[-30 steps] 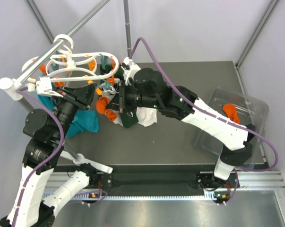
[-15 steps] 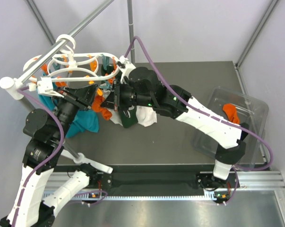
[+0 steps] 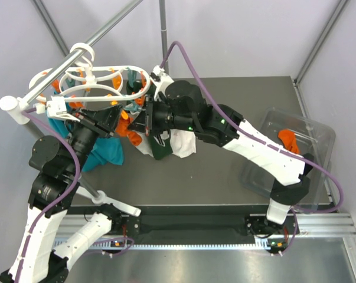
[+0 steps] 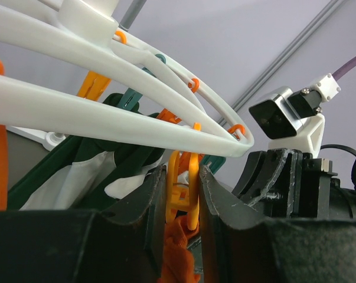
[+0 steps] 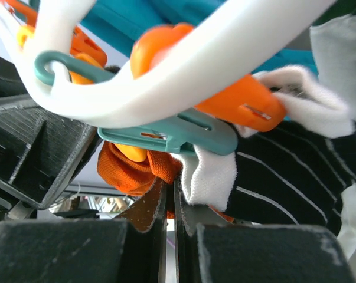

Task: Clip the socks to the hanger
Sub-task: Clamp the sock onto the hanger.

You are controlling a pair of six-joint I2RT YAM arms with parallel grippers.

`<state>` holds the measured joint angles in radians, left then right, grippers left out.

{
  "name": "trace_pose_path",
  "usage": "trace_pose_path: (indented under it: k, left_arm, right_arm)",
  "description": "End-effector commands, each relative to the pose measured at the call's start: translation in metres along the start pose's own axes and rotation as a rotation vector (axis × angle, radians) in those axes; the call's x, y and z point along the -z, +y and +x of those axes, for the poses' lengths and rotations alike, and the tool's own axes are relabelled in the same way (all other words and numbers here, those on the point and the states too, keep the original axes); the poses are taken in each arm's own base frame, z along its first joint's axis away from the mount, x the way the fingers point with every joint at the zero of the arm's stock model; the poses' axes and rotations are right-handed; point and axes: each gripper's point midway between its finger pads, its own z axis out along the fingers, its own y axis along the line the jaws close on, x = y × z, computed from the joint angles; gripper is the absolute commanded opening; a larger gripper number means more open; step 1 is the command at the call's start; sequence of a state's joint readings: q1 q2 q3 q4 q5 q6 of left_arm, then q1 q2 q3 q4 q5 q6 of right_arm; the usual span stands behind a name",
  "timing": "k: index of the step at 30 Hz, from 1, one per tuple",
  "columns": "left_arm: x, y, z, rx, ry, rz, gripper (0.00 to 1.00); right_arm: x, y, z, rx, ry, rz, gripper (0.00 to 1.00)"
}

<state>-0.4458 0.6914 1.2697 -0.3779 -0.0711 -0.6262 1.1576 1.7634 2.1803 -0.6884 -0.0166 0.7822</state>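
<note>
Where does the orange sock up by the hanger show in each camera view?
Top external: orange sock left of centre, by the right end of the white hanger ring.
Left wrist: bottom centre, under the orange clip.
Right wrist: lower left of centre, under the teal clip.
Shared landmark: the white hanger ring, across the left wrist and right wrist views.
</note>
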Motion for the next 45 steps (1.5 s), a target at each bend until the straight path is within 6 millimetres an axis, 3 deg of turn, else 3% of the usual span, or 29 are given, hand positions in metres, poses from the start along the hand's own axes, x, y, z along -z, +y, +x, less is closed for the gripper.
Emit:
trace_pose_path:
  k: [1,7,18,24,34,40,45]
  left_arm:
    - [0.012,0.006,0.04,0.004,0.177,0.001,0.0]
    - [0.012,0.006,0.041,0.004,0.18,0.001,0.0]
    - [0.007,0.005,0.043,0.013,0.187,0.001,0.0]
    - [0.008,0.008,0.04,0.007,0.176,-0.013,0.0]
    - [0.012,0.011,0.031,0.01,0.138,-0.037,0.62]
    - [0.019,0.009,0.024,0.003,0.129,-0.046,0.73]
    - [0.038,0.001,-0.003,0.004,0.05,-0.043,0.81]
  right_arm:
    - [0.031,0.013,-0.034,-0.002,-0.097,-0.04,0.0]
    - [0.035,0.012,-0.042,-0.005,-0.118,-0.048,0.0]
    - [0.028,0.025,-0.034,0.033,-0.085,-0.115,0.0]
    - [0.036,0.028,-0.048,0.077,-0.151,-0.119,0.0]
    - [0.031,0.022,-0.053,0.144,-0.198,-0.111,0.0]
    - [0.028,0.025,-0.057,0.172,-0.229,-0.135,0.0]
    - [0.032,0.016,-0.076,0.206,-0.316,-0.069,0.0]
